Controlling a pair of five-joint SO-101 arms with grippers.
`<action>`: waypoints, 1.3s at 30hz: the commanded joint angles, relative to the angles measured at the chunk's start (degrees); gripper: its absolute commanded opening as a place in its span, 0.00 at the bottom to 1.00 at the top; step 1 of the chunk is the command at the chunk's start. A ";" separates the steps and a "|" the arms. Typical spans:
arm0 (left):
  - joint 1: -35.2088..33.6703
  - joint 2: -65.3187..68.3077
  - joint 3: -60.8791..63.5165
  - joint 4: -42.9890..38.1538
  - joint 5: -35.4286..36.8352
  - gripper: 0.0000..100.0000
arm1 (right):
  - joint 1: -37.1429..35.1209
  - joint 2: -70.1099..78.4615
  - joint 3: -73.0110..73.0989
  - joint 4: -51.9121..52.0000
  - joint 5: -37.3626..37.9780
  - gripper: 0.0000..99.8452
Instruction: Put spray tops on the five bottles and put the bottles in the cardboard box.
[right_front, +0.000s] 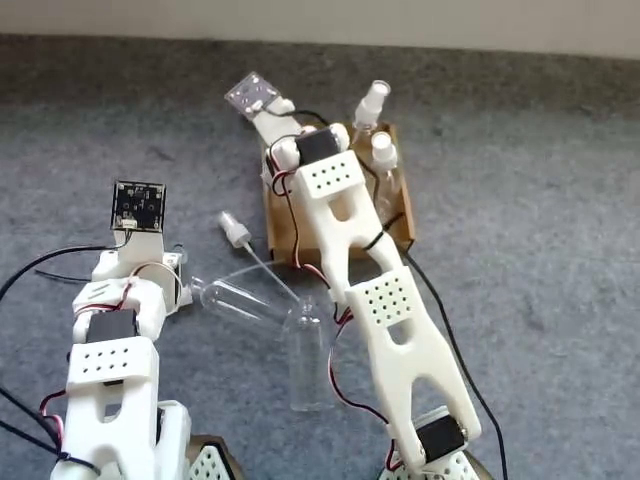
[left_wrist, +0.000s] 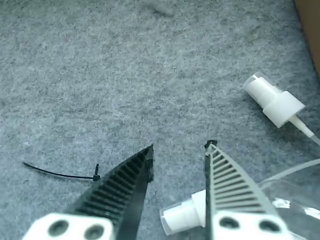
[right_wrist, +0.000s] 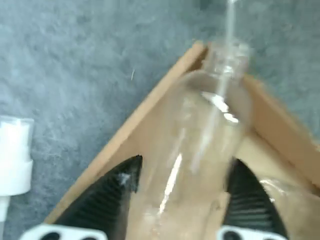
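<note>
My right gripper (right_wrist: 185, 161) is closing on a clear bottle (right_wrist: 210, 115) with a dip tube inside, over the cardboard box (right_wrist: 150, 117). In the high view the right arm (right_front: 335, 195) stretches over the box (right_front: 405, 225), where two bottles with white spray tops (right_front: 383, 150) stand. My left gripper (left_wrist: 179, 147) is open low over the carpet, with a loose white top (left_wrist: 182, 217) beside a lying bottle (left_wrist: 295, 200) near its jaws. Another loose spray top (left_wrist: 275, 102) lies beyond it. Another clear bottle (right_front: 305, 350) rests between the arms.
A black zip tie (left_wrist: 60, 174) lies on the grey carpet beside my left gripper. A white spray top (right_wrist: 12, 155) shows just outside the box wall. Open carpet stretches to the right of the box.
</note>
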 joint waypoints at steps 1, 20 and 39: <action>-0.66 -0.31 -0.31 -1.41 -0.53 0.16 | 0.13 -1.54 -5.93 -0.22 0.53 0.05; -0.92 -0.31 -0.22 -1.41 -0.53 0.16 | -9.19 -7.96 -14.37 11.21 0.35 0.02; -1.89 -0.31 -0.57 -1.32 -0.53 0.16 | -14.37 -21.67 -14.20 17.27 0.26 0.02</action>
